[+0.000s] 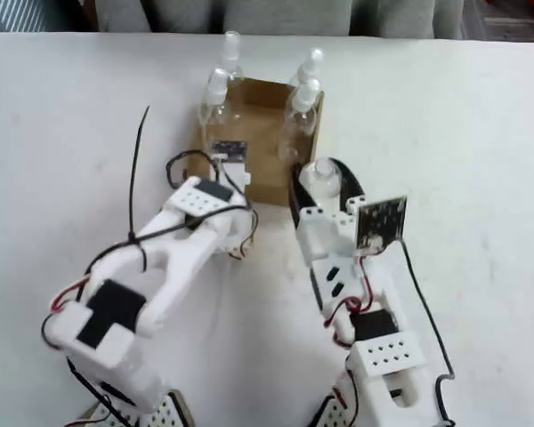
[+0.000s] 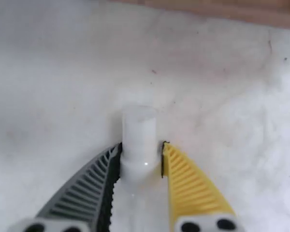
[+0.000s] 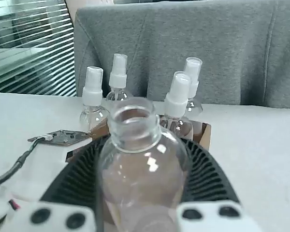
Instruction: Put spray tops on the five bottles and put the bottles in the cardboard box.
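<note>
Risk: white plastic spray top point(image 2: 139, 130) is pinched in left gripper point(image 2: 140, 162), jaws nearly shut on it, over white table point(image 1: 463, 133) at the near-left of brown cardboard box point(image 1: 267, 182). Clear round uncapped bottle point(image 3: 135, 154) stands upright in right gripper point(image 1: 325, 182), curved jaws closed round its body, just beside the box's near-right corner. An off-axis approach would likely cock the top on the neck or twist the bottle in the jaws. Box wall crowds the far side, and four capped clear bottles point(image 1: 303, 102) leave room in the middle of the box. Open table right and near, so better to mate there
</note>
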`<state>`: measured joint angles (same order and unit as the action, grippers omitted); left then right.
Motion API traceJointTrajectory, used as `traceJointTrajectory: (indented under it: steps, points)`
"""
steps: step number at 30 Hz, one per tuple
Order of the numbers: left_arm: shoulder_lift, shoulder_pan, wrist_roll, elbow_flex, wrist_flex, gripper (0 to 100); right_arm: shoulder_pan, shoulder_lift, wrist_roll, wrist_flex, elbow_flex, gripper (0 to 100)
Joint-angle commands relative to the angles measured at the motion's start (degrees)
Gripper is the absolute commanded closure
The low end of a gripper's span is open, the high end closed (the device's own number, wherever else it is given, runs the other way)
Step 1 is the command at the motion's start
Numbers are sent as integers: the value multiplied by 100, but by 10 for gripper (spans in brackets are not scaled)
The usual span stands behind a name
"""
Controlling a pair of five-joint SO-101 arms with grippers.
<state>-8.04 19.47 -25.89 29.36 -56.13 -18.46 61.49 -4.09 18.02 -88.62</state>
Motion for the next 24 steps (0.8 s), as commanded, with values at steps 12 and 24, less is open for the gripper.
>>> traceJointTrajectory:
  steps: [12,24]
  points:
    - [2774,-866,79,835,501,980,-145,119,-510,488,-457,982]
    - [5165,-945,519,299,1275,980,-541,119,-527,470,-668,982]
